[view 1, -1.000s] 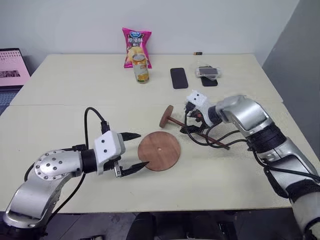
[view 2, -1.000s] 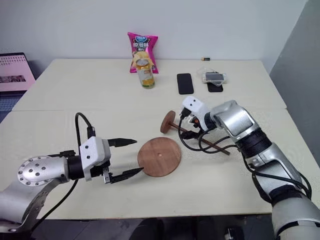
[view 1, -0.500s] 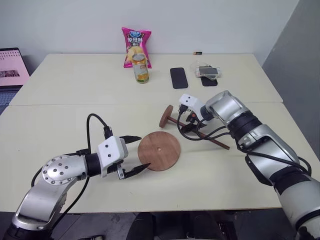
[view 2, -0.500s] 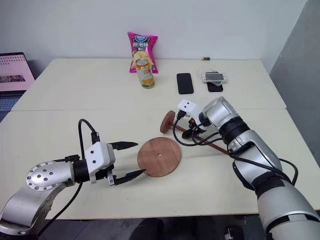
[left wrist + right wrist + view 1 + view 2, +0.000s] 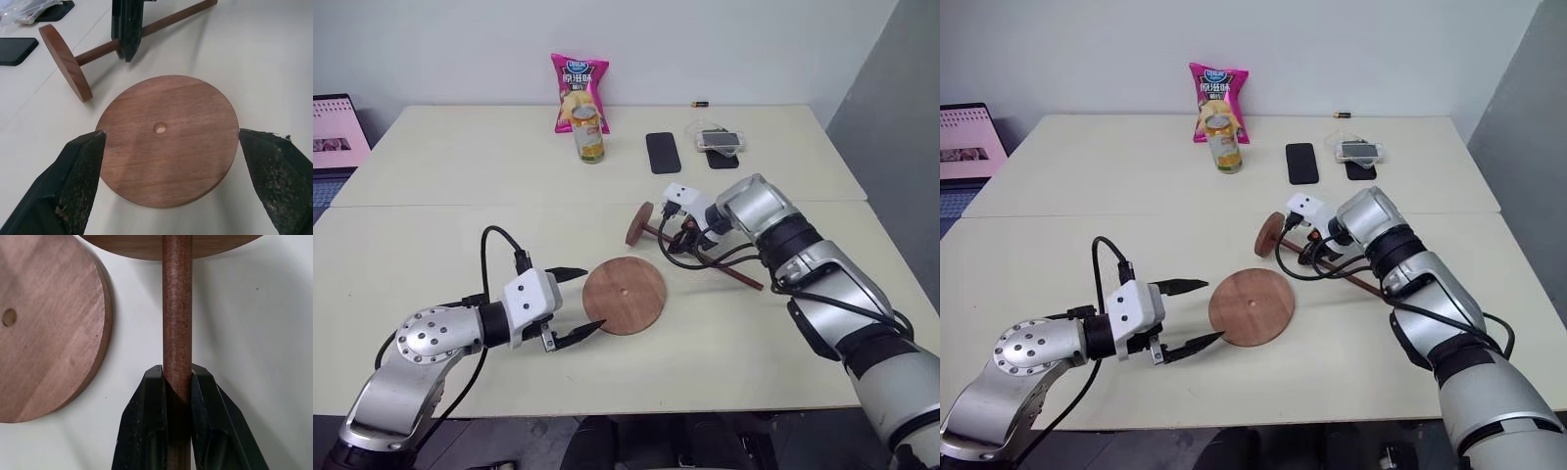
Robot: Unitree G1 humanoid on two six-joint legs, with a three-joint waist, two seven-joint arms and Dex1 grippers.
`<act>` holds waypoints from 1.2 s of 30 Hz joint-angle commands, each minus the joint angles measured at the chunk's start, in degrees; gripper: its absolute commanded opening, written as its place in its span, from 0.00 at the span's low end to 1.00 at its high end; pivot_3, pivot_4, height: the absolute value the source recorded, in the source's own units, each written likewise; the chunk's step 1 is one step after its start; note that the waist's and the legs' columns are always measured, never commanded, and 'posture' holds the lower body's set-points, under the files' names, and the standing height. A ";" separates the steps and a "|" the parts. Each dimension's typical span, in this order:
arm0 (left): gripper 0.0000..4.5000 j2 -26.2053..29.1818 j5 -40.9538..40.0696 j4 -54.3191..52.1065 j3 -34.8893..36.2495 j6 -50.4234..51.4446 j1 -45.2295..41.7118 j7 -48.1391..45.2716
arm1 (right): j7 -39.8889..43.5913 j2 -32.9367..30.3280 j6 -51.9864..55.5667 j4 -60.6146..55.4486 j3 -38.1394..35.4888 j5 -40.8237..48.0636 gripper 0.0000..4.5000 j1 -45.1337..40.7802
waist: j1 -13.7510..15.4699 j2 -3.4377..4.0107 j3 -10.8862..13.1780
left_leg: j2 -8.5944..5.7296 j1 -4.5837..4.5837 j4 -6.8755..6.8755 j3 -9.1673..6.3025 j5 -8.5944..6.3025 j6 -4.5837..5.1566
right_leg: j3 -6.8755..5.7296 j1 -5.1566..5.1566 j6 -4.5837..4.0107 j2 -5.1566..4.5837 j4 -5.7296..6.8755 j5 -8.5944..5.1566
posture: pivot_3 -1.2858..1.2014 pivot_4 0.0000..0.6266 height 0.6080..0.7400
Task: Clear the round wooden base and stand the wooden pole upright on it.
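The round wooden base (image 5: 624,295) lies flat and bare on the table, its centre hole showing. My left gripper (image 5: 595,297) is open at the base's left edge, one black fingertip (image 5: 80,161) on each side of the disc, touching nothing. Just beyond the base lies the wooden pole (image 5: 740,278), its end disc (image 5: 639,226) resting on edge. My right gripper (image 5: 177,377) is shut on the pole's shaft (image 5: 177,308) a little way from that disc, and the pole is still down on the table.
At the back of the table are a pink snack bag (image 5: 579,90), a drink can (image 5: 590,135), a black phone (image 5: 664,153), a second phone in a clear case (image 5: 722,144) and a small battery (image 5: 701,103). A laptop screen (image 5: 337,132) stands far left.
My right gripper has closed from wide open onto the pole's shaft, and the arm's elbow has swung in. The left gripper has come down slightly, and the base has stayed put.
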 commanded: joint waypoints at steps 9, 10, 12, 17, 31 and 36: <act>1.00 1.99 -7.02 -2.09 14.14 4.67 7.78 -1.16 | -4.92 -2.39 7.02 -44.34 -24.60 17.77 0.05 11.47 | 0.11 -0.06 -0.04 | 0.04 -0.55 0.02 0.01 0.00 -0.01 | 0.00 -0.57 -0.03 0.00 0.04 0.04 | 0.52 0.24 1.00; 1.00 2.25 -7.47 -2.64 15.12 5.33 8.71 -1.35 | -6.77 -0.31 5.00 -48.00 -27.14 19.79 0.05 14.33 | 0.10 -0.08 -0.05 | 0.04 -0.55 0.03 0.01 0.00 -0.01 | 0.00 -0.57 -0.03 0.00 0.05 0.05 | 0.52 0.24 1.00; 1.00 2.66 -8.63 -3.73 16.54 6.47 9.98 -1.55 | -10.71 4.57 1.07 -53.14 -30.91 23.12 0.05 19.19 | 0.03 -0.10 -0.06 | 0.04 -0.53 0.01 0.01 0.00 0.00 | 0.01 -0.57 -0.03 0.00 0.06 0.05 | 0.52 0.24 1.00; 1.00 3.94 -10.25 -4.85 17.88 7.64 10.27 -2.57 | -17.65 16.80 -15.72 -58.43 -31.27 25.10 0.05 29.02 | -0.04 -0.12 -0.07 | 0.06 -0.46 0.02 0.00 0.01 -0.01 | 0.02 -0.56 -0.05 0.05 0.16 0.07 | 0.52 0.24 1.00; 1.00 4.85 -11.11 -5.09 15.38 6.94 9.73 -4.56 | -16.53 22.11 -43.57 -50.44 -18.48 20.35 0.05 43.28 | -0.66 -0.26 -0.16 | 0.08 -0.35 0.02 0.05 0.02 -0.02 | 0.09 -0.54 -0.05 0.09 0.23 0.07 | 0.52 0.24 1.00; 1.00 5.13 -10.22 -4.49 13.53 7.45 9.82 -4.53 | -17.55 22.09 -49.87 -45.79 -17.82 18.84 0.05 43.55 | -0.76 -0.30 -0.19 | 0.08 -0.32 0.03 0.05 0.02 -0.02 | 0.10 -0.54 -0.05 0.10 0.27 0.07 | 0.52 0.24 1.00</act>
